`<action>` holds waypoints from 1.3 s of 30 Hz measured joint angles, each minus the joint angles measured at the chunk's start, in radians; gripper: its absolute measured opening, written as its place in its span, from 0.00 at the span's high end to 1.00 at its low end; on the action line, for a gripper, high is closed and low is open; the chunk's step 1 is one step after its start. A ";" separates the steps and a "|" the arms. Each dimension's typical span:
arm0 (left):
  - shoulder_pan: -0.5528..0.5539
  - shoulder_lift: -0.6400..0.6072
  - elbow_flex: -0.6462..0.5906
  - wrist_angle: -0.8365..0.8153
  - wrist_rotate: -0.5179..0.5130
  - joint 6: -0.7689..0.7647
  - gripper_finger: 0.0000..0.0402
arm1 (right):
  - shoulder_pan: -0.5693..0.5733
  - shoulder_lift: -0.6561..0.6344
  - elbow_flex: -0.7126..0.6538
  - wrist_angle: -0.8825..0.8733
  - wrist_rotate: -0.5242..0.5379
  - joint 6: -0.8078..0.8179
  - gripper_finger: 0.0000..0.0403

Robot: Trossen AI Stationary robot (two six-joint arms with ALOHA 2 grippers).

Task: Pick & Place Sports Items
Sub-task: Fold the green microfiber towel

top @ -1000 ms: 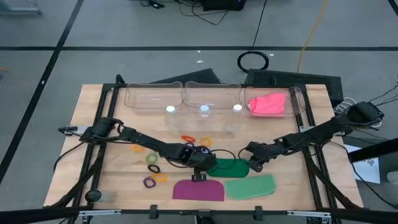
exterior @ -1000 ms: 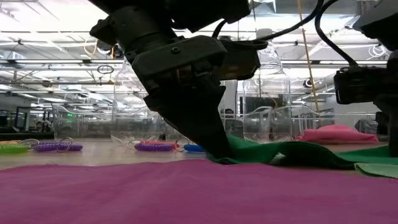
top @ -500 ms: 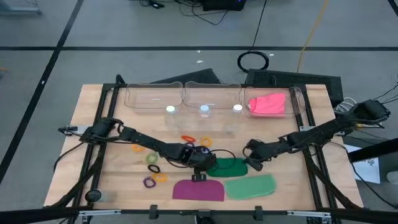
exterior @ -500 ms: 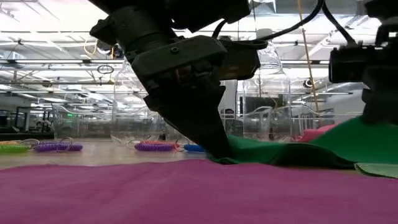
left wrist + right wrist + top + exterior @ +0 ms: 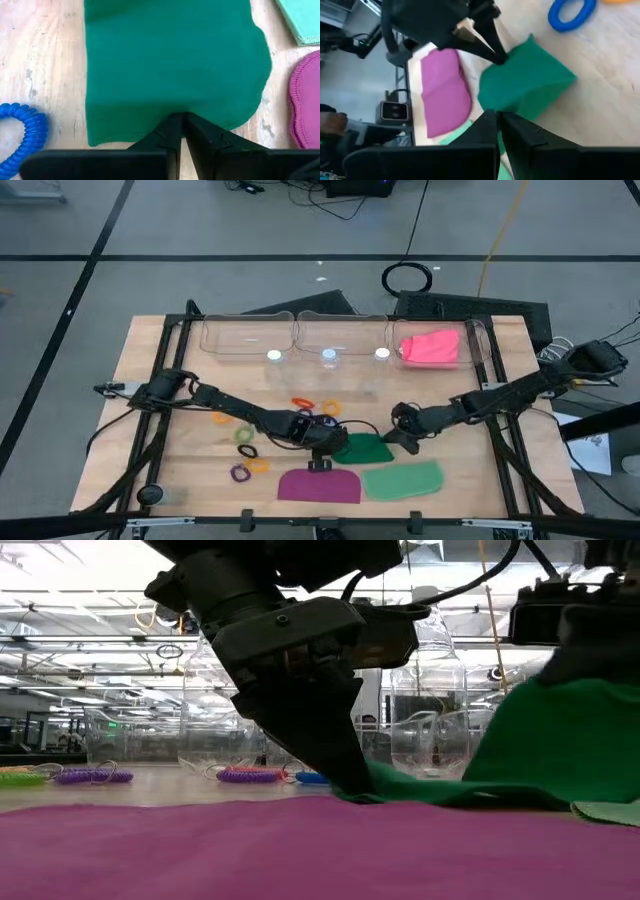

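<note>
My left tool (image 5: 333, 442) is pinched shut on the near edge of the dark green piece (image 5: 366, 448), pinning it at the middle of the desk (image 5: 150, 350), while my right tool (image 5: 402, 432) is clamped on the opposite edge at about three o'clock and holds that side lifted; in the low view the cloth stands up like a green wall under it. Both of my tools share one item, then, and it is half off the desk.

Score so far, as I judge it: the pink rectangle (image 5: 434, 347) sits in the clear bin (image 5: 478, 340) at one o'clock, so that one looks done. The two other clear bins along twelve o'clock hold nothing I can make out.

Left to go: the purple piece (image 5: 318, 484) lies flat at six o'clock, the light green piece (image 5: 402, 479) just beside it towards five o'clock, and the small rings (image 5: 243, 452), orange, green, purple, black and a blue ring (image 5: 21, 131), lie scattered from eight to eleven o'clock of centre. I'd call it an early stage, with most of the sorting yet to come
</note>
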 joint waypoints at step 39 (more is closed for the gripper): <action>0.000 0.000 0.000 0.000 0.000 0.003 0.94 | -0.094 0.240 0.001 0.472 -0.007 -0.090 1.00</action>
